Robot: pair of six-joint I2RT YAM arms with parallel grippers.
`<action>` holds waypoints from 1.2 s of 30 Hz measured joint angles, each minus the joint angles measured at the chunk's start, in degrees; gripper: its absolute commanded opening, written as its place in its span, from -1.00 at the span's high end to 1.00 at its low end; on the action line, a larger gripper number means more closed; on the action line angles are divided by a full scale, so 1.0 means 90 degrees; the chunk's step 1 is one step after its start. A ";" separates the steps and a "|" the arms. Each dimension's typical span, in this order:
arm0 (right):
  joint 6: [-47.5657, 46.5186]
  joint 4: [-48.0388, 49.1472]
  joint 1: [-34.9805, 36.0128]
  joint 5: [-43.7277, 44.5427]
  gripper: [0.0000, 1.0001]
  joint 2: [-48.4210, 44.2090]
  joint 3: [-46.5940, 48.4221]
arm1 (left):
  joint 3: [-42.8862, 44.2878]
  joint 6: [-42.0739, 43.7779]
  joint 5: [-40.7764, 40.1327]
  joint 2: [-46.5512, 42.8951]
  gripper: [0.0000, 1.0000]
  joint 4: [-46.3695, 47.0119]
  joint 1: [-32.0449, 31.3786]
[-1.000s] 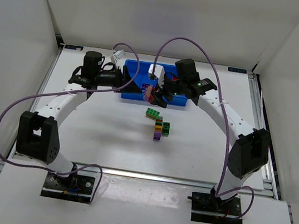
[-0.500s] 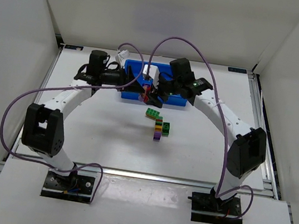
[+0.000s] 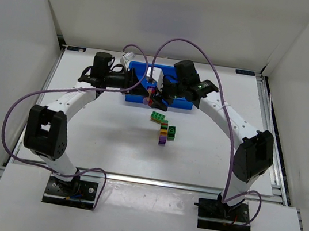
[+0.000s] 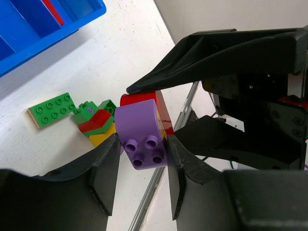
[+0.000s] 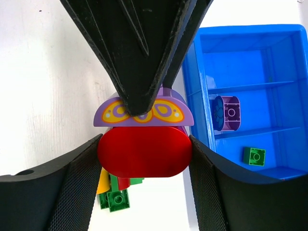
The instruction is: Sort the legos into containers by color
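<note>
My two grippers meet in the air just in front of the blue tray (image 3: 138, 70). My left gripper (image 4: 142, 144) is shut on a purple brick (image 4: 139, 127) with its studs facing the left wrist camera. A red brick (image 5: 144, 151) is stuck to that purple brick, and my right gripper (image 5: 144, 149) is shut on it. From above, the joined pair (image 3: 152, 96) is mostly hidden by the fingers. A flat green brick (image 3: 157, 116) and a small pile of legos (image 3: 166, 133) lie on the table below. A purple brick (image 5: 226, 113) and a green brick (image 5: 253, 156) lie in separate tray compartments.
The tray stands at the back middle of the white table (image 3: 213, 153). White walls enclose the table on three sides. Purple cables arch over both arms. The loose legos (image 4: 96, 122) lie just under the joined grippers.
My left gripper has closed on the purple brick. The right gripper has shifted a little left towards it and kept its hold on the red brick.
</note>
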 measured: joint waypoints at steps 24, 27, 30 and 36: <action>-0.0083 0.0345 -0.1389 0.0505 0.73 -0.0333 -0.1166 | 0.0005 0.0017 0.0255 -0.0321 0.50 0.0452 0.0865; -0.0015 0.0330 -0.1719 0.0658 0.73 -0.0049 -0.0894 | 0.0058 0.0204 0.0214 -0.0376 0.48 0.0340 0.0882; 0.0083 0.0381 -0.1967 0.0838 0.73 0.0639 -0.0202 | 0.0185 0.0471 0.0097 -0.0379 0.48 0.0126 0.0879; 0.0284 0.0386 -0.2261 0.1222 0.66 0.1967 0.0913 | 0.0359 0.1010 -0.0206 -0.0379 0.46 -0.0299 0.0872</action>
